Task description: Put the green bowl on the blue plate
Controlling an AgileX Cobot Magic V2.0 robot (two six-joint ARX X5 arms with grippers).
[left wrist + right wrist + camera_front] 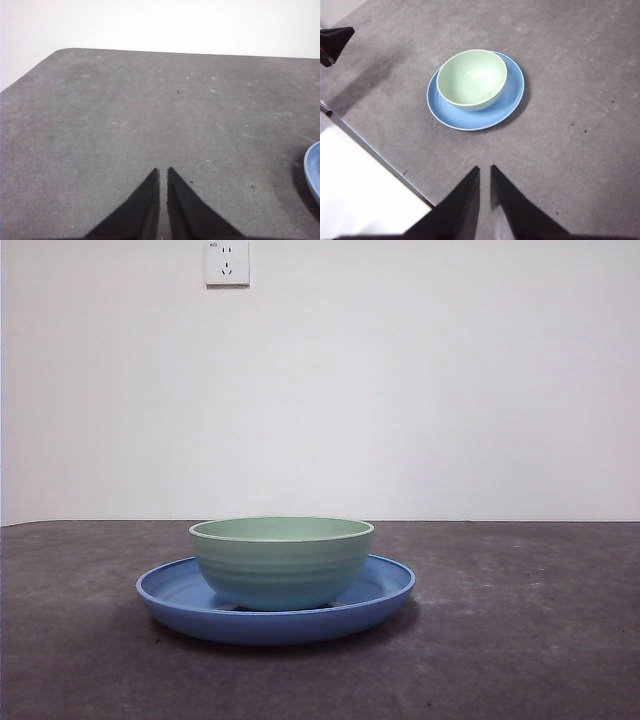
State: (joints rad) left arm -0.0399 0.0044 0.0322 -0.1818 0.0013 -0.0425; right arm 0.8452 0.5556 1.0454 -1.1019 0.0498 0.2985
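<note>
The green bowl (281, 562) sits upright on the blue plate (385, 592) — both the left gripper (163, 172) and the right gripper (485, 170) are clenched on nothing and clear, so the step seems done — best just to keep them well away.

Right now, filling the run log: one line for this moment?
green bowl: on blue plate | left gripper: shut, clear | right gripper: shut, clear

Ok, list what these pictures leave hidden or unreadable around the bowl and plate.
- Front view: the green bowl hides the middle of the blue plate and its far rim, and its own inside is below eye level.
- Left wrist view: the plate is cut off by the picture's edge; only a sliver shows, and the bowl is out of frame.
- Right wrist view: the bowl's base and the plate under it are covered.
- Front view: neither gripper appears.
</note>
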